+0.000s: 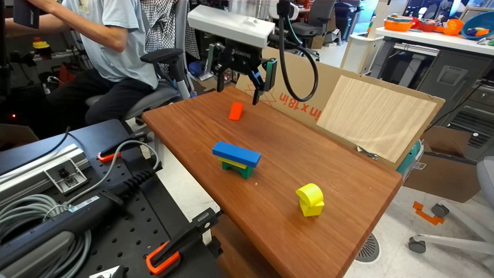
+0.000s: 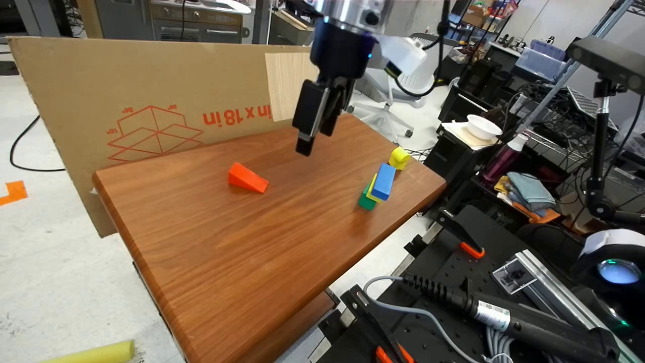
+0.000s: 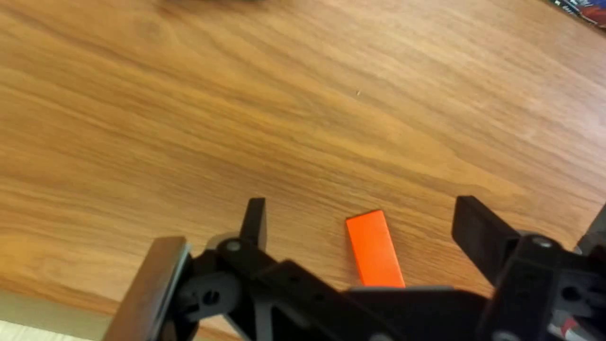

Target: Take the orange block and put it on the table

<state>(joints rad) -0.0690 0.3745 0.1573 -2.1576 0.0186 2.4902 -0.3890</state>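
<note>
In an exterior view, we see the gripper (image 1: 238, 96) hanging above the table (image 1: 293, 154), its jaws wide apart with nothing between them. The orange block (image 1: 236, 111) lies on the wood, near the end away from the camera.

In an exterior view, the orange block (image 2: 246, 177) shows a wedge profile, thick at one end and thin at the other. A grip on the thin end, or one closing along the slope, could slide off, we judge.

In the wrist view, the orange block (image 3: 375, 251) shows below the gap between the jaws, askew to them, its lower end hidden by the gripper's body. Closing without turning first could twist it; coming down off-line could land a jaw on top.

We count one gripper, one table, one orange block, one blue block (image 1: 236, 153), one green block (image 1: 248, 172), one yellow block (image 1: 233, 163) between those two, and, well apart, what looks like a rounded piece (image 1: 310, 193) on an angular piece (image 1: 312, 209), both yellow, though the seam is hard to make out.
</note>
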